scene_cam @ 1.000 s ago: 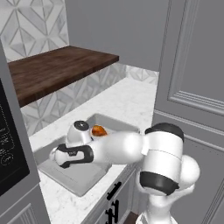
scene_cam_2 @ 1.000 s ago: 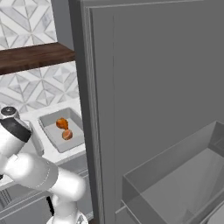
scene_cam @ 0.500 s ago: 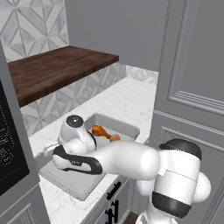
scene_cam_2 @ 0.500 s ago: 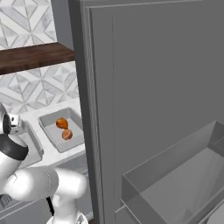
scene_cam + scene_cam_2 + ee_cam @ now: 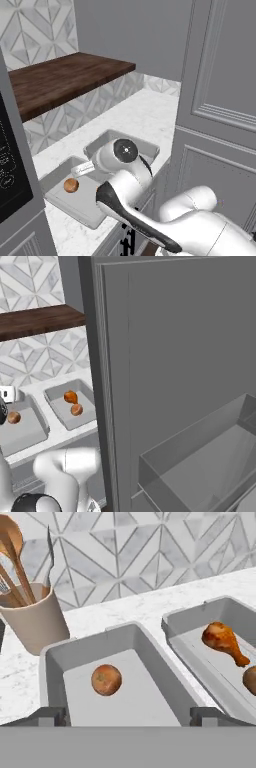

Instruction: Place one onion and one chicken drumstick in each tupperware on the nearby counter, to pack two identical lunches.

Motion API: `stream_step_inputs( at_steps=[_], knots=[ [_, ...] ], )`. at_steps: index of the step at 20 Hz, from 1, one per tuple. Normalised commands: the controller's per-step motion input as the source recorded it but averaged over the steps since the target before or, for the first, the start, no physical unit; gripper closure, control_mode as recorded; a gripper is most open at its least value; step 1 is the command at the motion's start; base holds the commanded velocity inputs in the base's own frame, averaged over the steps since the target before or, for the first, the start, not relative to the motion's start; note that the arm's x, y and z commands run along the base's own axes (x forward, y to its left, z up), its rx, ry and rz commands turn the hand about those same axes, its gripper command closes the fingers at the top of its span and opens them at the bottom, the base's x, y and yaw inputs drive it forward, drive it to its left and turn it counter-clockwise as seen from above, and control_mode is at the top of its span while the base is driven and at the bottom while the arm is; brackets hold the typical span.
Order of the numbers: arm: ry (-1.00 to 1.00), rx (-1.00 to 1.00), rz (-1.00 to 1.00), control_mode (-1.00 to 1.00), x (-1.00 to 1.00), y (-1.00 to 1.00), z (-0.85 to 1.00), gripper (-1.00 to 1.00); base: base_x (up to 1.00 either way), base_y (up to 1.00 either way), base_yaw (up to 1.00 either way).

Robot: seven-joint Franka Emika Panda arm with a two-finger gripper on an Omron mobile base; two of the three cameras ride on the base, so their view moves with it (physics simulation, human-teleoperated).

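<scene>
Onion (image 5: 106, 679) alone in the near tupperware (image 5: 55, 662), resting on the container floor toward its middle, touching no wall. Second tupperware (image 5: 172, 623) just beside the first, rims close together, long sides parallel. Inside the second: one chicken drumstick (image 5: 223, 640), bulbous end toward the back wall and thin bone end pointing toward the nearer rim, plus a second onion (image 5: 250, 679) near the bone end and cut off by the frame edge in the hand view. Same arrangement from the right base view: lone onion (image 5: 14, 417) in the left container (image 5: 35, 428), drumstick (image 5: 70, 397) and onion (image 5: 76, 410) together in the right container (image 5: 87, 416). From the left base view, lone onion (image 5: 71, 185) visible in the near container (image 5: 80, 212), far container (image 5: 102, 139) partly hidden behind the arm.

Both containers set on the white marble surface (image 5: 120, 614), against a patterned tile backsplash. Beige utensil holder (image 5: 32, 622) with wooden spoons standing on the surface beyond the near tupperware's far corner. Dark wooden shelf (image 5: 60, 80) above the surface.

Gripper (image 5: 125, 714) spread wide, holding nothing, dark fingertips (image 5: 50, 714) low at the bottom of the hand view on either side of the near tupperware's front edge. Lone onion ahead of the gripper, roughly centred between the fingertips, clear of both. Drumstick and second onion off to the right of the gripper in that view, well apart from it.
</scene>
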Motion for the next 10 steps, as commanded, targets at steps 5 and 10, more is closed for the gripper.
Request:
stream_step_inputs(
  at_steps=[5, 10],
  knots=[
    [-0.14, 0.15, -0.02, -1.00, -0.66, -1.00, 1.00, -1.00, 0.00, 0.00, 0.00],
    [-0.06, 0.12, -0.06, -1.00, -0.68, -0.82, 0.99, -1.00, 0.00, 0.00, 0.00]
  ],
)
